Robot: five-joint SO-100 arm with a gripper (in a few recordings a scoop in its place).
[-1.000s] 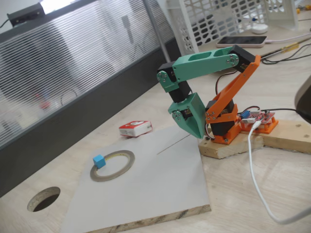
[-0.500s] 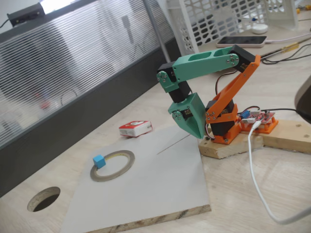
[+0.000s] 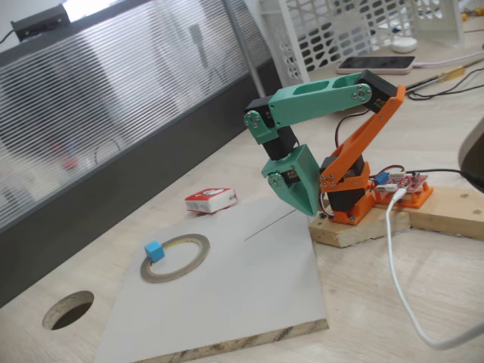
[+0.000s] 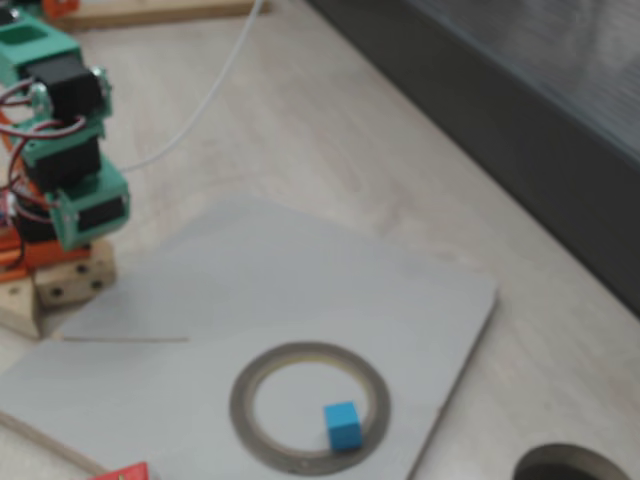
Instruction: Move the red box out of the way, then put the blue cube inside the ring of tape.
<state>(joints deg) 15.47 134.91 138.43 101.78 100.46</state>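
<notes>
One box (image 3: 211, 200), one cube (image 3: 154, 251) and one ring of tape (image 3: 175, 258) are on the scene, with one arm (image 3: 325, 102) and one grey board (image 3: 249, 280) on the wooden table (image 3: 423, 295); one round hole (image 3: 68, 309) is cut through the tabletop near the board's corner.

The ring of tape lies flat on the board; the blue cube sits inside its opening, close against the inner rim, clearest in a fixed view from the other side (image 4: 342, 424) where the ring (image 4: 270, 375) surrounds it on all sides; in the first fixed view the cube looks as if it overlaps the ring's left edge. The red box lies on the bare tabletop just past the board's far edge, well apart from the ring, with its white side facing the camera.

The arm is folded back over its orange base (image 3: 349, 198), and the gripper (image 3: 304, 198) points down above the board's far corner, touching nothing; its green fingers look pressed together with nothing between them.

One fixed view takes in the whole arm, a red circuit board (image 3: 408, 185) on a wooden block beside the base, a white cable (image 3: 393, 249), a phone (image 3: 376, 63) and a white basket (image 3: 340, 30) behind; the other fixed view cuts off all but a corner of the box (image 4: 125, 472) at its lower edge, and the lower part of the arm (image 4: 70, 175) at the left.
</notes>
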